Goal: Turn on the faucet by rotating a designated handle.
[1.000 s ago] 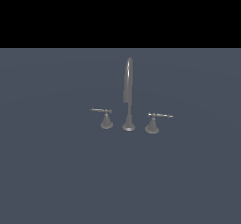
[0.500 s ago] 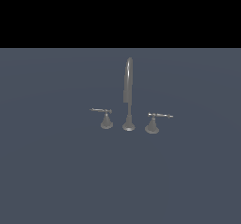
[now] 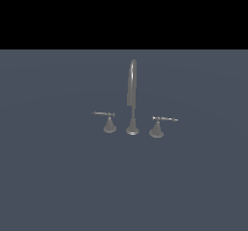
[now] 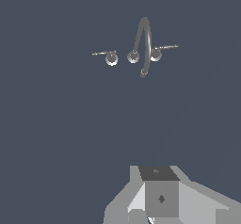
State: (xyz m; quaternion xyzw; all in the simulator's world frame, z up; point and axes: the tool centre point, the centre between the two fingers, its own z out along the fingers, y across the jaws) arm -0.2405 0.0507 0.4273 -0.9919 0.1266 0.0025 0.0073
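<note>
The faucet (image 3: 132,96) stands in the middle of the exterior view, a thin grey arched spout on a flared foot with a lever handle on each side. The designated handle (image 3: 109,120), on the narrower cone base, is on the exterior view's left, and its rod points outward. The twin handle (image 3: 158,125) with the wider base is on the right. The wrist view shows the faucet (image 4: 142,42) from above, with the designated handle (image 4: 108,56) beside it. Only a grey block of my gripper (image 4: 160,197) shows there, far from the faucet and touching nothing. Its fingertips are hidden.
The faucet set stands on a flat dark blue-grey surface (image 3: 58,176) that runs to a black background at the back. The arm does not appear in the exterior view.
</note>
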